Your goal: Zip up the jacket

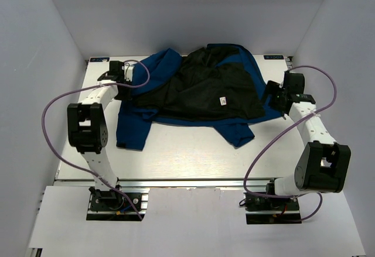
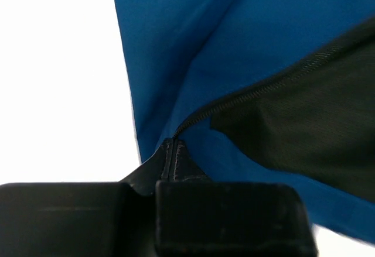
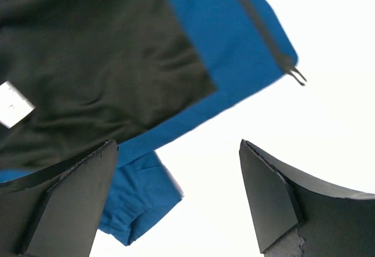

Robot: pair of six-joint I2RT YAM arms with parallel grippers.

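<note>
Left gripper [image 2: 157, 182] is pinching the jacket [image 1: 199, 87] at its zipper [image 2: 258, 90] end, jacket lying spread open on the table [image 1: 193, 151]; right gripper [image 3: 176, 151] is hovering, jaws apart; that thin pinch could be slipping off once pulled

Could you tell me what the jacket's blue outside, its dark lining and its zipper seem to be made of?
Blue shell: smooth woven fabric, probably synthetic, matte, folding in soft creases.
Dark lining: thin black cloth, finely wrinkled, perhaps mesh.
Zipper: fine dark teeth, likely plastic coil; no metallic glint.
</note>
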